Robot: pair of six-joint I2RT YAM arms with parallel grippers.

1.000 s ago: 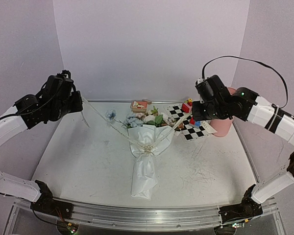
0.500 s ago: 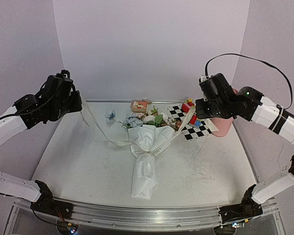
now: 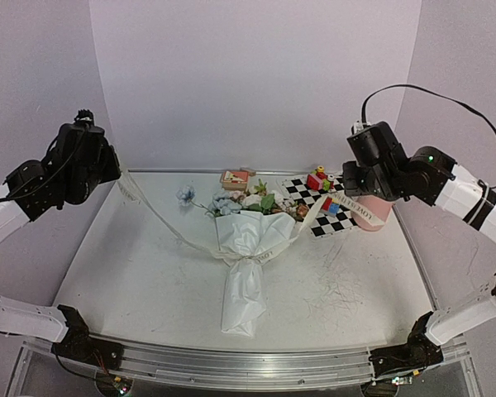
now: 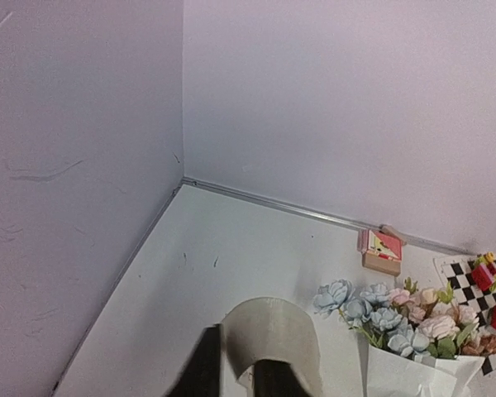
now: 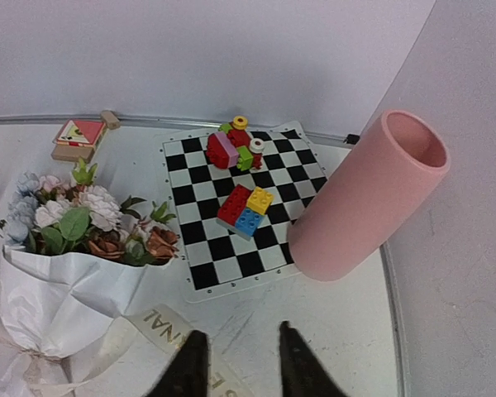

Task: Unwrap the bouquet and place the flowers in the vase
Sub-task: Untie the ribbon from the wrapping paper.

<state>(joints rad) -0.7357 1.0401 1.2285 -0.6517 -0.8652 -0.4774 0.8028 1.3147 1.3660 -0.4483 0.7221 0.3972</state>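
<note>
The bouquet [image 3: 246, 256] lies mid-table in creased white paper, its flowers [image 3: 244, 201] pointing to the back wall. A cream ribbon [image 3: 161, 219] trails from its waist out to both sides. My left gripper [image 4: 240, 372] hangs high at the left; its jaws stand slightly apart, and a loop of ribbon [image 4: 273, 335] drapes over one finger. My right gripper [image 5: 244, 364] is open above the table beside the pink vase [image 5: 368, 198], with nothing between its fingers. The lettered ribbon [image 5: 161, 322] passes by its left finger. The vase [image 3: 379, 217] stands upright, partly hidden by the right arm.
A checkered mat [image 5: 215, 215] lies between the flowers [image 5: 91, 219] and the vase, with toy blocks [image 5: 246, 209] on it. A small wooden block [image 3: 236, 178] sits by the back wall. Walls close in on the left, back and right.
Both arms swung outward, the left up and to the left, the right to the right. The ribbon went from taut to slack. Both grippers opened.
</note>
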